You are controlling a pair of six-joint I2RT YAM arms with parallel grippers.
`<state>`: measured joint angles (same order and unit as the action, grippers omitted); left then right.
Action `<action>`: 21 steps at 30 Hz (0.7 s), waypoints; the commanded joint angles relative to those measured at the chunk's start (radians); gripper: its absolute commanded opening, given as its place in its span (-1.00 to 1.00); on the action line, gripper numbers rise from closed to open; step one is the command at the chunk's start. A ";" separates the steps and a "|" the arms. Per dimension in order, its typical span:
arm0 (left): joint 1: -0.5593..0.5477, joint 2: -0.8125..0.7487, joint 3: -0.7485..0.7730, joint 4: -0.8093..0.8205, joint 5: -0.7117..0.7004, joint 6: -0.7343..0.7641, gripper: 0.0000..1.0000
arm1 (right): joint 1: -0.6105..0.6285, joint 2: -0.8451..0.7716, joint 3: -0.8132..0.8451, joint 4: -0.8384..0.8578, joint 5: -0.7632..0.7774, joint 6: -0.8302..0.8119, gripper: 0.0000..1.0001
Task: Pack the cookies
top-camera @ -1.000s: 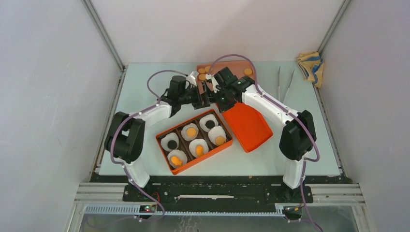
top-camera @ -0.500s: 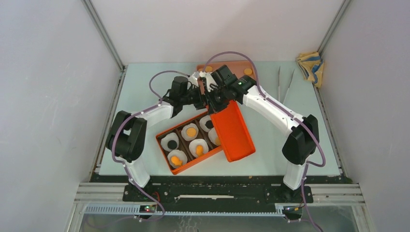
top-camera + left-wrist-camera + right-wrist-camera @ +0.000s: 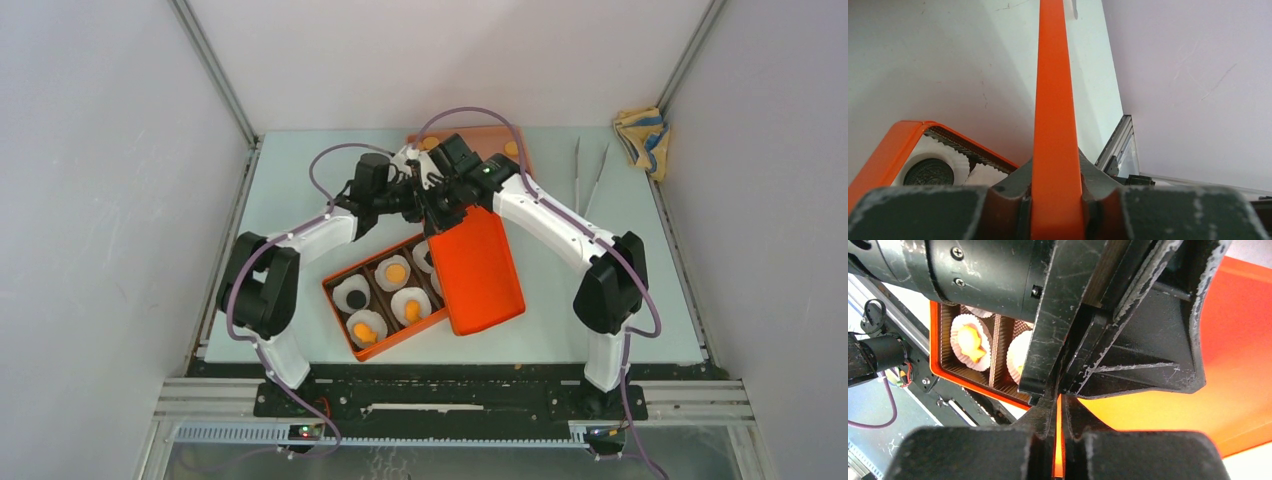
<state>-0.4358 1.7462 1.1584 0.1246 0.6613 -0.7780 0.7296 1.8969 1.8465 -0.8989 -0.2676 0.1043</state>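
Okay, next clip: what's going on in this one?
Both arms hold the orange lid by its far edge, with the left gripper and the right gripper each pinched on that rim. The lid overlaps the right end of the orange box but is not yet seated on it. The paper cups still in view hold cookies, orange and black.
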 commanded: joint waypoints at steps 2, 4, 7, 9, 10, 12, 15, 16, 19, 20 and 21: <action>0.000 -0.033 0.101 -0.185 -0.018 0.093 -1.00 | 0.027 -0.087 0.038 0.104 0.082 0.009 -0.54; 0.024 -0.028 0.148 -0.270 -0.049 0.127 -1.00 | 0.053 -0.164 -0.035 0.146 0.244 0.001 -0.11; 0.089 0.000 0.220 -0.338 -0.029 0.135 -1.00 | 0.110 -0.318 -0.197 0.246 0.436 -0.063 0.47; 0.142 0.019 0.284 -0.378 -0.019 0.138 -1.00 | 0.144 -0.402 -0.292 0.275 0.505 -0.088 0.60; 0.163 0.032 0.315 -0.391 -0.009 0.138 -1.00 | 0.160 -0.434 -0.330 0.281 0.522 -0.096 0.61; 0.197 0.055 0.390 -0.427 0.017 0.137 -1.00 | 0.198 -0.487 -0.410 0.291 0.561 -0.101 0.58; 0.229 0.108 0.566 -0.556 0.047 0.161 -1.00 | 0.303 -0.550 -0.533 0.353 0.696 -0.133 0.56; 0.236 0.129 0.628 -0.612 0.055 0.176 -1.00 | 0.336 -0.562 -0.581 0.395 0.750 -0.164 0.56; 0.258 0.193 0.816 -0.752 0.097 0.205 -1.00 | 0.434 -0.555 -0.653 0.479 0.922 -0.246 0.58; 0.268 0.209 0.862 -0.769 0.129 0.195 -1.00 | 0.460 -0.541 -0.664 0.502 0.987 -0.270 0.59; 0.278 0.223 0.895 -0.777 0.166 0.175 -1.00 | 0.480 -0.529 -0.677 0.537 1.040 -0.295 0.60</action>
<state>-0.1741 1.9423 1.8568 -0.5034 0.6678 -0.6079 1.1252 1.3277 1.2152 -0.5190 0.4767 -0.0624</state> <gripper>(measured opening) 0.240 0.793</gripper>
